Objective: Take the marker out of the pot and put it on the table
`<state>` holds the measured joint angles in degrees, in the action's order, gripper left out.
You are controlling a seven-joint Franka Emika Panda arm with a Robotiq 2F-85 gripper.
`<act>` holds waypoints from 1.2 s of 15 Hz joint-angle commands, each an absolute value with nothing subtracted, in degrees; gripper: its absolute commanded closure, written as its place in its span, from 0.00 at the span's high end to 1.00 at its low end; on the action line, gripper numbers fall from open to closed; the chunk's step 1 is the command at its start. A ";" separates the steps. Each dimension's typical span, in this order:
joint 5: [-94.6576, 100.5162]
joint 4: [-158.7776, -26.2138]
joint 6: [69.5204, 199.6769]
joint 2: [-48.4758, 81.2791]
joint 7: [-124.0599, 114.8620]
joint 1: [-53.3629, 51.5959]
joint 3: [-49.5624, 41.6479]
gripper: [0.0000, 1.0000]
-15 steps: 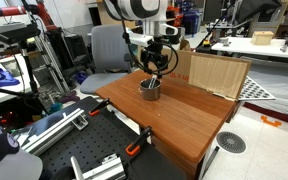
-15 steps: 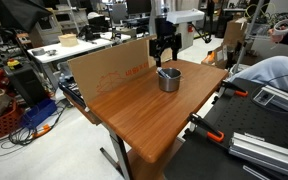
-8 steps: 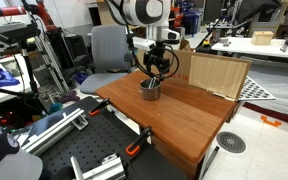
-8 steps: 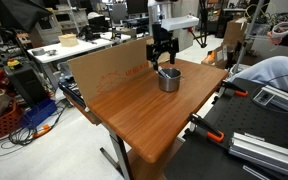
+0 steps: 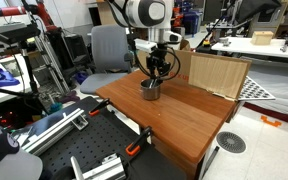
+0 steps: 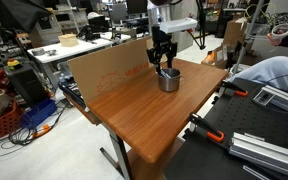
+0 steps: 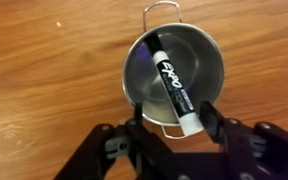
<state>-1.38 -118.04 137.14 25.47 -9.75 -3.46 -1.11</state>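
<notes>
The reddish-brown tabletop [image 5: 184, 118] [image 6: 134, 112] fills the middle of both exterior views, and one brown cardboard board [image 5: 216, 76] [image 6: 104, 68] stands upright along one of its edges. My single arm [image 5: 144, 14] [image 6: 170, 18] reaches in from the top of the picture in both exterior views. Its white upper links sit high and the wrist is bent so the black tool [image 5: 157, 72] [image 6: 165, 64] points straight down.

One pot [image 5: 150, 90] [image 6: 169, 80] stands upright on the tabletop, directly under the tool. From the exterior views the fingertips look to be at about the level of its rim.

In the wrist view I look almost straight down into the pot [image 7: 144, 72], with bare tabletop [image 7: 44, 60] all round it and one wire handle loop on the far rim. The tool [image 7: 174, 124] comes in from the bottom of that view. Its two fingers [image 7: 134, 128] are spread apart and grip nothing, standing one on each side of the near part of the rim.

One marker [image 7: 172, 85] lies inside the pot, white with a black lettered band and cap. It runs on a slant from the far side of the pot floor to the near rim. Its near end lies between my two fingers, closer to the one on the right of the view, and I see no contact with either.
</notes>
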 commanded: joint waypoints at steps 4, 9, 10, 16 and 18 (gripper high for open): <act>-0.03 -116.29 136.70 26.83 -11.32 -4.06 -1.78 0.09; -0.74 -116.72 136.44 26.22 -10.77 -3.80 -1.34 0.05; -0.90 -117.05 136.78 25.89 -10.31 -3.72 -1.13 0.05; -2.84 -117.69 135.54 22.57 -10.00 -3.44 0.24 0.05; -3.55 -117.50 134.57 20.79 -10.49 -3.20 0.30 0.05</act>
